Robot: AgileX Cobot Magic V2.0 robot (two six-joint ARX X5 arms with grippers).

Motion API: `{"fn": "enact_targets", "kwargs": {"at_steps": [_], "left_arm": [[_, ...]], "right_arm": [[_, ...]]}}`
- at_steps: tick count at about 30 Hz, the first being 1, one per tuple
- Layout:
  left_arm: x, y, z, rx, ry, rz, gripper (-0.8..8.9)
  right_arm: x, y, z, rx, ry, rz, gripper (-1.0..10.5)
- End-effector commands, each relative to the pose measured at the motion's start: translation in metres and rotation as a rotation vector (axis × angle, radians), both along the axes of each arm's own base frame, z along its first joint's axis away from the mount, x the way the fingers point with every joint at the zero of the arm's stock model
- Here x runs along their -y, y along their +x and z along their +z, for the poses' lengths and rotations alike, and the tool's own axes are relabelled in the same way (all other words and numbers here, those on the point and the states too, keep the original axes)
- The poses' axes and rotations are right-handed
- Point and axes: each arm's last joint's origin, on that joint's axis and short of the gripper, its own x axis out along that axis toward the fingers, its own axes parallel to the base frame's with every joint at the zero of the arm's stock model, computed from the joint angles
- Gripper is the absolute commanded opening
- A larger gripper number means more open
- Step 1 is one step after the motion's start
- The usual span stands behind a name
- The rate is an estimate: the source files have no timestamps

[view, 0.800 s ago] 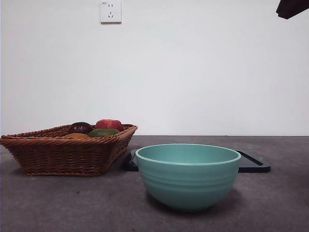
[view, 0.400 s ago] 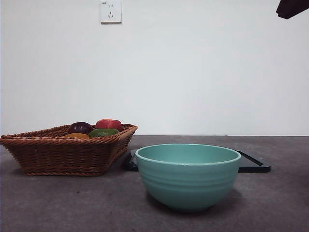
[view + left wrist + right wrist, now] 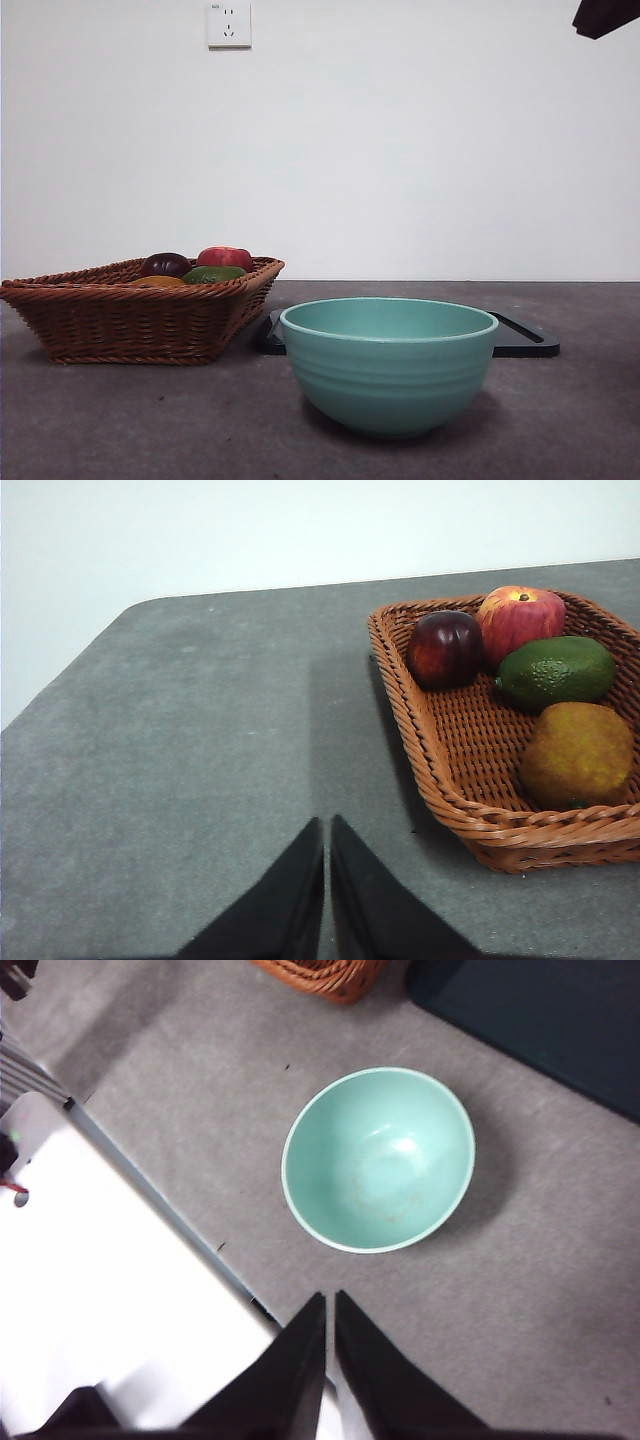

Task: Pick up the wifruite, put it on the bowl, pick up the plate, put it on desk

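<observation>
The mint-green bowl (image 3: 388,370) stands empty on the dark grey desk (image 3: 150,420); it also shows in the right wrist view (image 3: 378,1160). My right gripper (image 3: 329,1298) is shut and empty, high above the desk near the bowl. A brown wicker basket (image 3: 450,770) holds a dark red fruit (image 3: 445,648), a red fruit (image 3: 520,620), a green avocado (image 3: 556,670) and a yellow-brown fruit (image 3: 577,755). My left gripper (image 3: 326,822) is shut and empty above the desk, beside the basket. No plate shows.
The basket (image 3: 130,320) stands left of the bowl in the front view. A flat black tray (image 3: 525,340) lies behind the bowl; the right wrist view shows it too (image 3: 540,1020). A black arm tip (image 3: 605,15) shows at the top right corner. A white surface (image 3: 100,1290) borders the desk's edge.
</observation>
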Motion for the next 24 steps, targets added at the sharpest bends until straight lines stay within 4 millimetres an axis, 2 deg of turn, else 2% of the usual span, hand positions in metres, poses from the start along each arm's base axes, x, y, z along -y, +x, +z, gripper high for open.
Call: {"fn": "enact_targets", "kwargs": {"at_steps": [1,6,11,14,18,24], "left_arm": [[0.000,0.001,-0.008,-0.026,-0.002,0.006,0.10],[0.000,0.001,-0.008,-0.026,-0.002,0.006,0.10],[0.000,0.001,-0.008,-0.026,-0.002,0.006,0.10],[0.000,0.001,-0.008,-0.026,-0.003,0.006,0.10],[0.000,0.001,-0.008,-0.026,-0.002,0.006,0.10],[0.000,0.001,-0.008,-0.026,-0.002,0.006,0.10]], "right_arm": [[0.009,0.001,0.011,0.127,0.024,-0.029,0.1],[0.036,0.002,0.018,0.354,0.126,-0.230,0.1],[0.063,-0.008,0.007,0.511,0.124,-0.414,0.1],[0.075,-0.016,-0.019,0.678,0.100,-0.502,0.1],[0.081,-0.017,-0.057,0.874,0.115,-0.572,0.1],[0.084,-0.015,-0.091,0.972,0.096,-0.675,0.1]]}}
